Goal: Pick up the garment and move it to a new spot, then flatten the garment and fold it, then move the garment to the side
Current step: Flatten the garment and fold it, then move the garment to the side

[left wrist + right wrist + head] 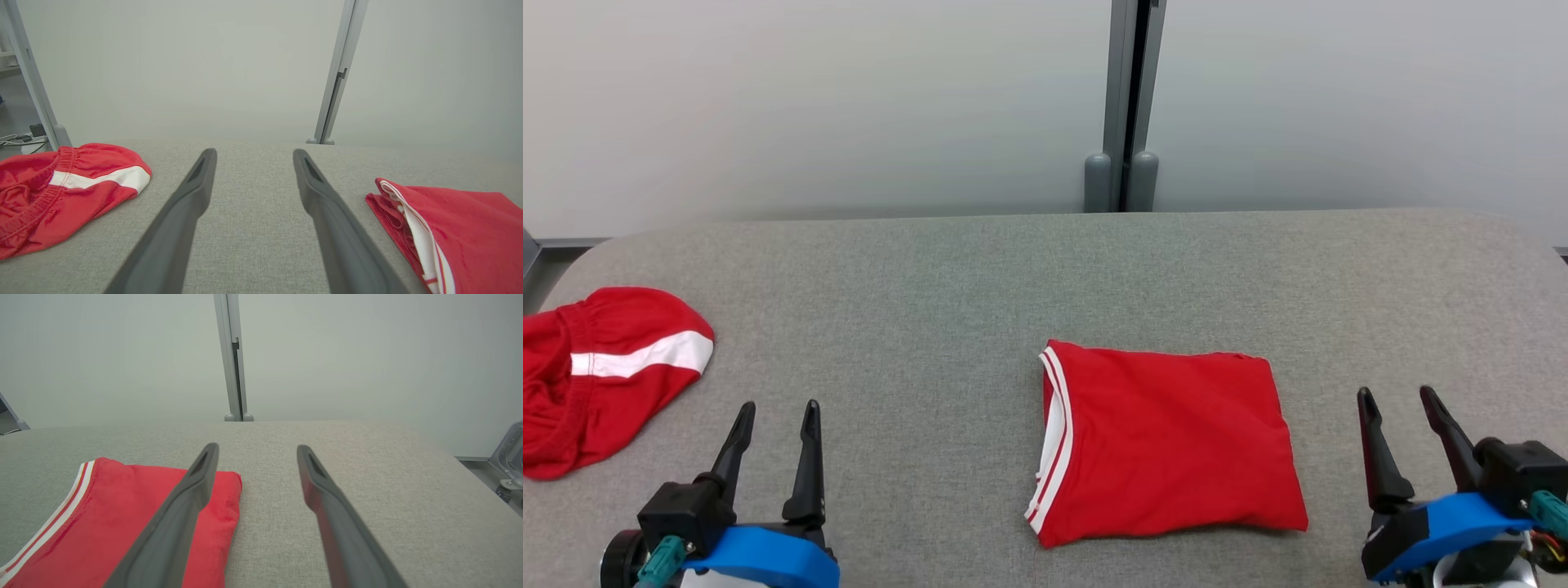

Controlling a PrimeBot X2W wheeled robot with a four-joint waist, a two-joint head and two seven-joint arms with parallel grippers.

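Note:
A red garment (1168, 445) with a white-and-red striped collar lies folded into a neat rectangle on the grey padded table (980, 278), right of centre; it also shows at the right as the garment (461, 232) and at the lower left as the garment (122, 522). My left gripper (778, 408) hovers open at the lower left, well apart from it, with nothing between its fingers (192, 196). My right gripper (1395, 396) stands open just right of the garment's right edge, holding nothing; its left finger (192, 490) overlaps the cloth in its own view.
A second red piece with a white stripe and elastic waistband, red shorts (596, 371), lies crumpled at the table's left edge. A pale wall with a grey post (1127, 106) stands behind the table. Bare cloth lies around the folded garment and at the far side.

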